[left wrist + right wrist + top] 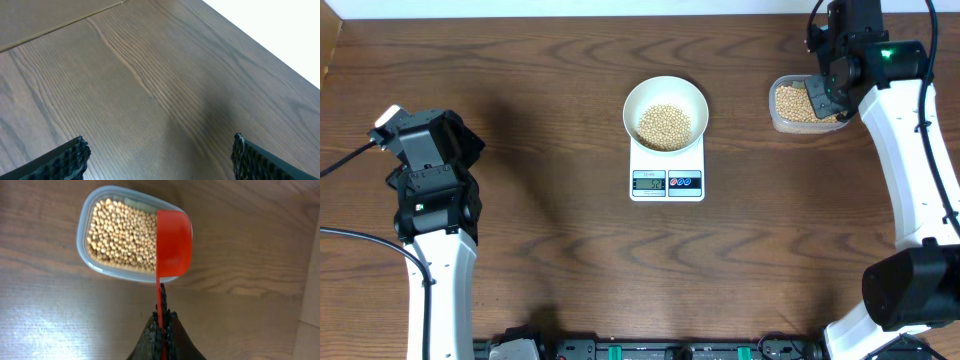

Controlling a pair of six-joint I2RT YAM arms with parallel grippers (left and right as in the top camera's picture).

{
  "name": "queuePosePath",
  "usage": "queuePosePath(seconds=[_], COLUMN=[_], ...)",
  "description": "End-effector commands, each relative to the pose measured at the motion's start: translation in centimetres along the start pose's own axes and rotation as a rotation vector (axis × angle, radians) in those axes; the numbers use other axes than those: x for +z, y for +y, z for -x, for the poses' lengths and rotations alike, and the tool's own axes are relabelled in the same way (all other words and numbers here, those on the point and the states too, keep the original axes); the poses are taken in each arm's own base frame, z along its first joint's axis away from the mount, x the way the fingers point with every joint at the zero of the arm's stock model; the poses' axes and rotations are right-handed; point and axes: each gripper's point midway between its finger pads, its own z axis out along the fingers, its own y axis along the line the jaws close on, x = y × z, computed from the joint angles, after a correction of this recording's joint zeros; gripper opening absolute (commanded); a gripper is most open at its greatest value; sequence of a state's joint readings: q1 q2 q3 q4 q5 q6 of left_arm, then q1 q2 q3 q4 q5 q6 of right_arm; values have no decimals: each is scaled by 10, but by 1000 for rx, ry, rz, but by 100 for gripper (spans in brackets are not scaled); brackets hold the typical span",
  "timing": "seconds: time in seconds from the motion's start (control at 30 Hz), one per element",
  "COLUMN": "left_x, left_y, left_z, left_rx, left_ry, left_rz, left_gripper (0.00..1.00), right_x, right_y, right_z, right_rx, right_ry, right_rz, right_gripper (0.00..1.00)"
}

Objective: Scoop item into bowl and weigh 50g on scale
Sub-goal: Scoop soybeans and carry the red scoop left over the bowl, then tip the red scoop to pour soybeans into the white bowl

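Right gripper clamped on red scoop handle; scoop, seemingly empty, over clear tub of soybeans near far-right corner of table, likely for next dip. White bowl, part-filled, sits on scale mid-table for weighing. Left gripper wide open, empty.

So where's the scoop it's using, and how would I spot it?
Start at the white scale in the middle of the wooden table, then look to its right, where a clear tub of beans sits. The scoop hangs over that tub's edge, its thin handle pinched in the right end effector. It is the only bright red thing there.
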State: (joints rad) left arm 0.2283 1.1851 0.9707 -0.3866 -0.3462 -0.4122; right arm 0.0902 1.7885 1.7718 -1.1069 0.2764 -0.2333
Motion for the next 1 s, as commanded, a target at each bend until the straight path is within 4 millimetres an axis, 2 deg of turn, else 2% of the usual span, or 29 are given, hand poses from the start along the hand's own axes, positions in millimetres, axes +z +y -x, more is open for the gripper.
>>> queuePosePath(seconds=[0.0, 0.1, 0.23, 0.33, 0.5, 0.63, 0.8, 0.87, 0.97], left_x=[2, 2, 2, 2, 2, 2, 2, 2, 2], left_y=[4, 4, 4, 4, 4, 4, 4, 4, 4], left_z=[0, 0, 0, 0, 0, 0, 0, 0, 0], left_rx=[0, 0, 0, 0, 0, 0, 0, 0, 0], left_ry=[-1, -1, -1, -1, -1, -1, -1, -1, -1], left_rz=[19, 19, 19, 19, 19, 19, 19, 19, 19], left_gripper=[93, 93, 93, 93, 93, 93, 93, 93, 93], right_x=[-10, -28, -75, -86, -95, -89, -89, -77, -68], right_y=[19, 65, 118, 139, 181, 197, 208, 206, 212], right_z=[19, 47, 88, 93, 90, 82, 73, 67, 65], right_rx=[31, 25, 7, -32, -126, -161, -255, -310, -354], right_ry=[-89, -232, -441, -467, -453, -409, -400, -373, -358], right_rz=[127, 420, 779, 817, 835, 790, 779, 687, 666], right_gripper=[1, 1, 1, 1, 1, 1, 1, 1, 1])
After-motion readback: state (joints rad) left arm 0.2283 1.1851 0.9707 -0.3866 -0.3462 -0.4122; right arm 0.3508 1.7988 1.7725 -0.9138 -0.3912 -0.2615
